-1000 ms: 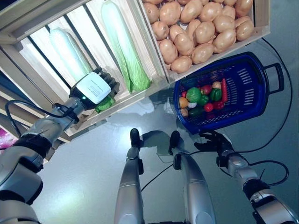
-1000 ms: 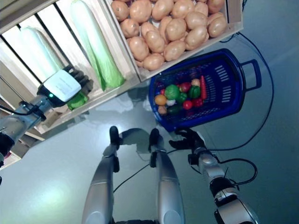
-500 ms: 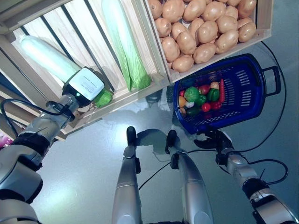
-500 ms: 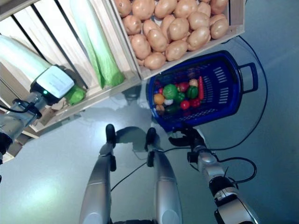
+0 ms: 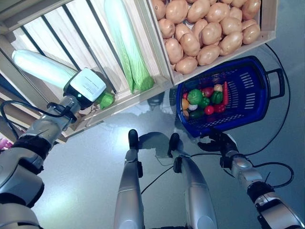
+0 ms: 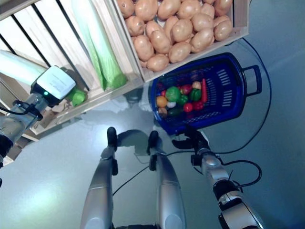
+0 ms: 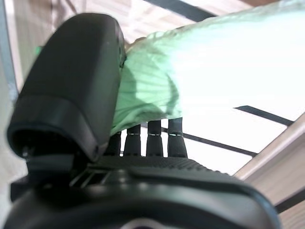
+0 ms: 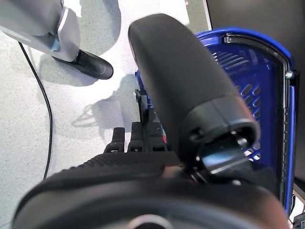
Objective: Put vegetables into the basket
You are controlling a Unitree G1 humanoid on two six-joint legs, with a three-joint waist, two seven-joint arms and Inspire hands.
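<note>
From the left eye view, my left hand (image 5: pixel 86 87) reaches up into the slatted crate (image 5: pixel 57 33), its white-backed bulk hiding my fingers. A cabbage (image 5: pixel 40 67) runs from under that hand toward the upper left, with its green leafy end (image 5: pixel 106 99) poking out on the near side. A second cabbage (image 5: pixel 125 45) lies to the right in the same crate, its top cut off by the frame. The potatoes (image 5: pixel 200 33) fill the neighbouring crate, also cropped at the top. My right hand (image 5: pixel 220 142) sits low at the near rim of the basket (image 5: pixel 259 102); the basket stands on the floor, with small mixed vegetables (image 5: pixel 205 101) heaped at its left end.

The right eye view shows the same layout, with the basket handle (image 6: pixel 257 80) sticking out to the far right.

In the left wrist view, my thumb and fingers (image 7: pixel 152 140) are clamped on the cabbage's pale green leaves.

In the right wrist view, my thumb (image 8: pixel 190 90) blocks most of the basket; the fingers (image 8: pixel 136 140) curl down by its rim, but I cannot tell whether they grip it.
</note>
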